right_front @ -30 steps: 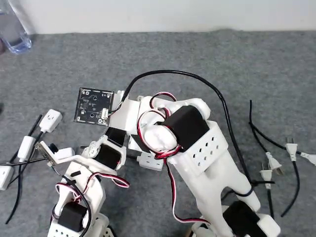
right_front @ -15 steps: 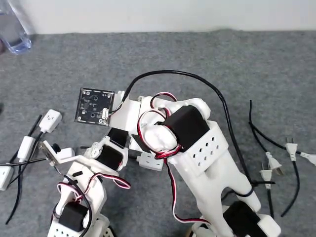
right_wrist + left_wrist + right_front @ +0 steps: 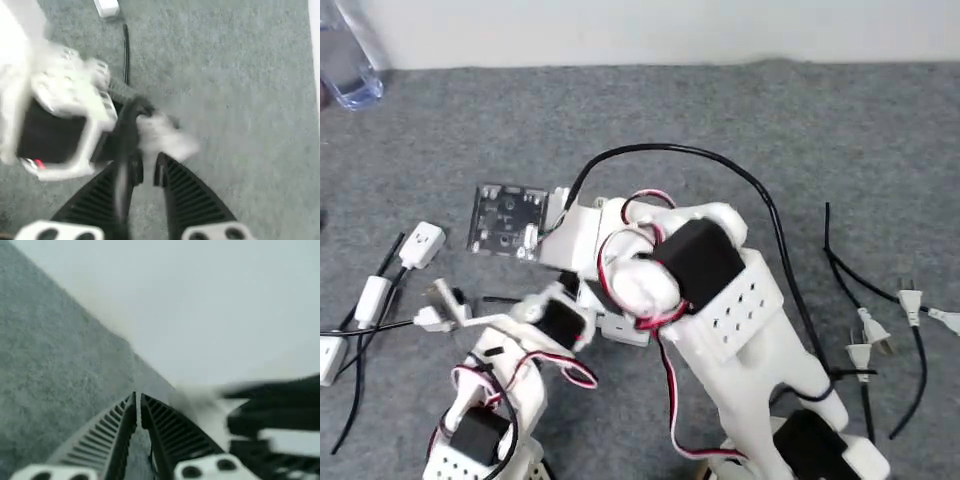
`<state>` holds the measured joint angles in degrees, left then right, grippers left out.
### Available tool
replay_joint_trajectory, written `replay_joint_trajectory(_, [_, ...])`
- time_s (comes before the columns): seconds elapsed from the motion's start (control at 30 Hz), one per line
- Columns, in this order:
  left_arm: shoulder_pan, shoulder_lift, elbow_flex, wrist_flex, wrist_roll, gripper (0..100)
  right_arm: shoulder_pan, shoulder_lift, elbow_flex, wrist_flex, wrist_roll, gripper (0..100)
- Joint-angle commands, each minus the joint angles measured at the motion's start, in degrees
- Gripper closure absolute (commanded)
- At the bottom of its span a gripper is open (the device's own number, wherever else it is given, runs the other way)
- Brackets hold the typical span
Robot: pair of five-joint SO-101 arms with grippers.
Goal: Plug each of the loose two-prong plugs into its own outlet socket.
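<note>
You have the outlet sockets [image 3: 422, 243] clustered at the left side of the table [image 3: 800, 130] and the plugs [image 3: 872, 327] well apart at the right. Both arms stand between them, the left arm [image 3: 490, 400] just beside the right arm [image 3: 740, 330].

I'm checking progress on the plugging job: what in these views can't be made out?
Right wrist view: the white thing just ahead of the right gripper is blurred; what it is, or whether it is held, is unclear.
High view: a white block lies half hidden under the right arm.
High view: one socket is cut by the picture's edge.
Left wrist view: a dark shape is blurred and cut off by the edge.
</note>
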<state>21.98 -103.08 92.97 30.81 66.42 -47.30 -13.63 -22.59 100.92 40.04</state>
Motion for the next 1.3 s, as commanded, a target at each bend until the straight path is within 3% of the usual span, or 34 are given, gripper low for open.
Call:
replay_joint_trajectory(0.0, [-2.6,-0.5,-2.9,-0.4,-0.5,99,-0.1,-2.4,-3.1,1.9,-0.6,99.1])
replay_joint_trajectory(0.43, [-7.8,-0.5,-3.5,-0.2,-0.6,99,8.5,-1.6,-1.4,1.5,1.3,99.1])
replay_joint_trajectory(0.6, [-23.6,-1.2,-6.9,-1.4,-1.5,99,11.1,1.4,5.9,-3.9,4.3,99.1])
replay_joint_trajectory(0.73, [-37.9,-1.3,-5.9,-1.1,-8.6,99,12.4,7.8,8.1,-9.3,4.8,98.5])
replay_joint_trajectory(0.87, [-50.4,-1.3,1.0,2.7,-14.6,99,11.3,15.2,7.8,-12.9,4.1,88.6])
replay_joint_trajectory(0.97, [-57.8,-1.2,3.5,5.6,-19.7,99,10.2,20.4,4.6,-14.5,1.2,80.1])
replay_joint_trajectory(1.13, [-69.2,-1.1,3.5,10.5,-27.3,99,6.9,30.8,-4.1,-14.9,0.5,79.8])
replay_joint_trajectory(1.27, [-79.4,-1.2,3.5,11.5,-28.9,99,4.5,40.9,-12.7,-14.9,0.3,79.8])
